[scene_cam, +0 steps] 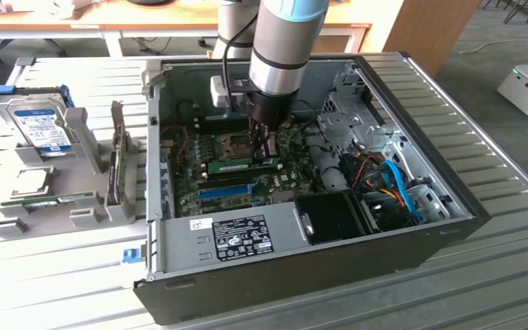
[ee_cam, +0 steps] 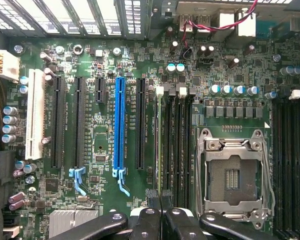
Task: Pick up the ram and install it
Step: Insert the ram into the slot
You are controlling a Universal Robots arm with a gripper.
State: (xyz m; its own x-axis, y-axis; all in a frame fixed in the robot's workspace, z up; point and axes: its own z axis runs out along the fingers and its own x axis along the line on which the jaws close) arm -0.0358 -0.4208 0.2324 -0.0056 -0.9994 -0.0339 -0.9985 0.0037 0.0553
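Note:
The ram (scene_cam: pixel 240 166) is a thin green stick lying along a memory slot on the motherboard inside the open computer case (scene_cam: pixel 447 199). My gripper (scene_cam: pixel 265 150) reaches straight down into the case and its fingers sit on the ram's end nearer the exterior view's right. In the wrist view the ram (ee_cam: pixel 158 145) appears edge-on as a thin line beside the black memory slots (ee_cam: pixel 177 145), running up to my gripper (ee_cam: pixel 160 200), whose fingertips (ee_cam: pixel 151 199) are pressed together around its top edge.
A blue expansion slot (ee_cam: pixel 120 125) and a metal CPU socket (ee_cam: pixel 233 172) flank the memory slots. Silver metal brackets and cables fill the case's right side. Outside, on the exterior view's left, a grey holder (scene_cam: pixel 80 206) carries a blue-labelled hard drive (scene_cam: pixel 42 127).

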